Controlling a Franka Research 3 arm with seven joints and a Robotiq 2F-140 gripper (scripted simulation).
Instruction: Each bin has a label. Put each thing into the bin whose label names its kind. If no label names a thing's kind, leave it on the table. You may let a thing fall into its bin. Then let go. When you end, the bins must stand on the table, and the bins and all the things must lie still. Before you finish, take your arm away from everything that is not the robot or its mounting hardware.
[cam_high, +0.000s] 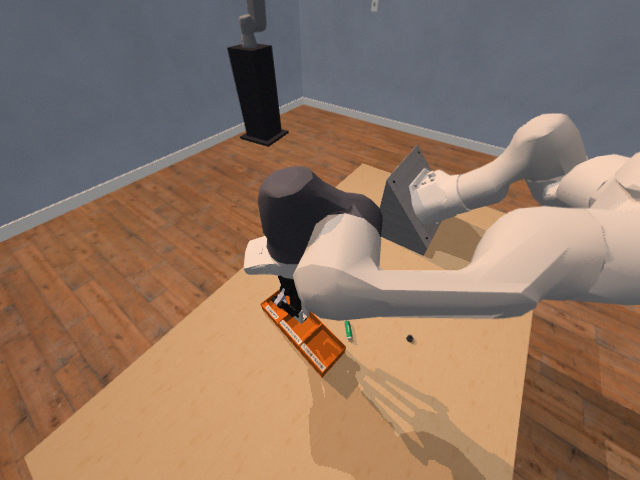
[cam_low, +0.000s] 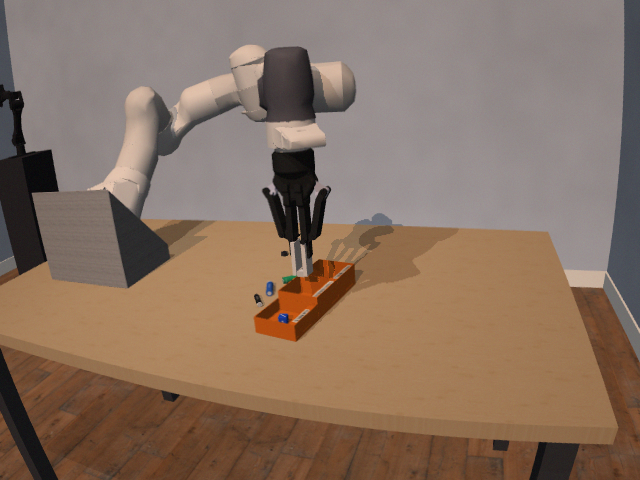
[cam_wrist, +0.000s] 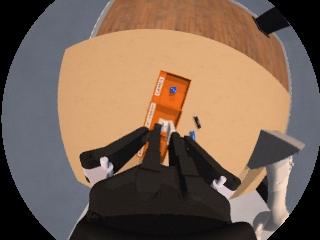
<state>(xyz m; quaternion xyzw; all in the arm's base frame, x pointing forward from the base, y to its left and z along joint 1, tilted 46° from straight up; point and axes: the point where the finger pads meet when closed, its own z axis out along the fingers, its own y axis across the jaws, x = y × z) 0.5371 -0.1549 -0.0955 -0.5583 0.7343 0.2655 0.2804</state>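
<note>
A row of three joined orange bins (cam_high: 312, 358) (cam_low: 289, 330) (cam_wrist: 176, 106) with white labels lies mid-table. A small blue cube (cam_low: 282, 318) (cam_wrist: 173, 90) lies in one end bin. My gripper (cam_high: 291, 310) (cam_low: 302, 268) (cam_wrist: 164, 125) hangs upright over the middle bin, its fingertips just above it. The fingers are shut on a small thing that the pads hide. Beside the bins lie a blue cylinder (cam_low: 269, 288) (cam_wrist: 192, 134), a black and white cylinder (cam_low: 257, 299) (cam_wrist: 197, 121) and a green stick (cam_high: 348, 330) (cam_low: 288, 279). A small black thing (cam_high: 409, 338) (cam_low: 283, 253) lies further off.
A grey wedge block (cam_high: 400, 206) (cam_low: 87, 237) (cam_wrist: 272, 147) stands at the table's far corner near the arm's base. A black pedestal (cam_high: 255, 87) stands on the floor beyond the table.
</note>
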